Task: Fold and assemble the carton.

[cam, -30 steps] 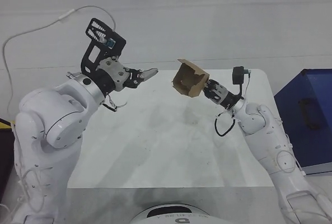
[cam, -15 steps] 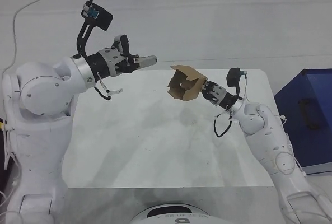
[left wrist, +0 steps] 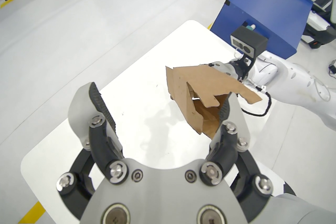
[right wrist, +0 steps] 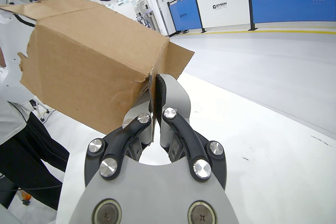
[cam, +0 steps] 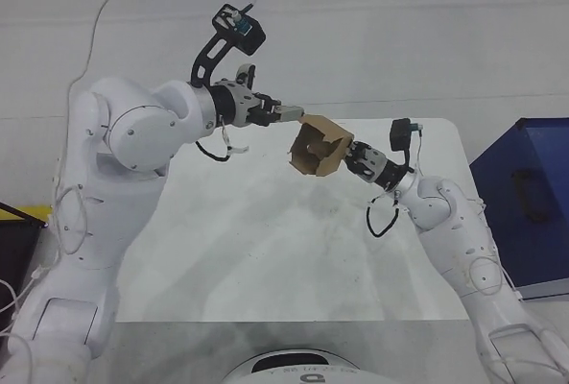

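We hold the carton (cam: 318, 149) in the air over the far side of the surface (cam: 265, 259), right pincer (right wrist: 155, 83) clamped on a wall edge. Our left pincer (left wrist: 161, 95) stands apart at its open flaps (left wrist: 210, 92). It looks like light, thin cardboard that creases easily, so it is better pressed near the folds.

White table (cam: 265, 259), blue cabinet (cam: 543, 202) beside it, blue partitions (right wrist: 291, 4)

Room under midair carton (cam: 319, 149), left pincer (left wrist: 161, 92) (spread) crowding its top flap
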`<action>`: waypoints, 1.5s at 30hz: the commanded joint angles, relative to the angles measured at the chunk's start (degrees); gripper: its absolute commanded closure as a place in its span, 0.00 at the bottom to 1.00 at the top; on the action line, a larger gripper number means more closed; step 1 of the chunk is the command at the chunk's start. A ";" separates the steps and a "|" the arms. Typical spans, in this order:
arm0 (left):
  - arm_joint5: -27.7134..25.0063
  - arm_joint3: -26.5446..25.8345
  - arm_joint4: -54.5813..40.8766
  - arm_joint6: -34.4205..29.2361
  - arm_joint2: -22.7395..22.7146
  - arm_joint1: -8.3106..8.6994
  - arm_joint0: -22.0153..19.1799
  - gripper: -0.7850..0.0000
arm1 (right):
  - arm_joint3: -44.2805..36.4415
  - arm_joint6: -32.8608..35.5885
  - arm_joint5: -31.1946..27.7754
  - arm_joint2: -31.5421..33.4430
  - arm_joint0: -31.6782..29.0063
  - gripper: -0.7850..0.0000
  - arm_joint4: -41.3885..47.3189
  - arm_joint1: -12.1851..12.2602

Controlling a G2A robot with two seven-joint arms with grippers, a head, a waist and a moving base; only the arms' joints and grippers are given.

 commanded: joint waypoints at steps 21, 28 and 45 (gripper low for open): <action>-2.22 2.53 1.60 1.45 6.13 -0.16 0.38 0.00 | 2.18 4.89 -4.03 -0.30 1.75 1.00 7.84 0.17; -3.27 0.51 -0.90 1.70 3.09 0.50 2.10 0.00 | 1.90 4.54 -3.62 0.23 1.43 1.00 7.59 0.26; -0.94 -2.08 2.11 1.25 0.56 1.53 -0.92 0.00 | -1.23 1.57 0.23 0.47 0.39 1.00 -0.23 0.11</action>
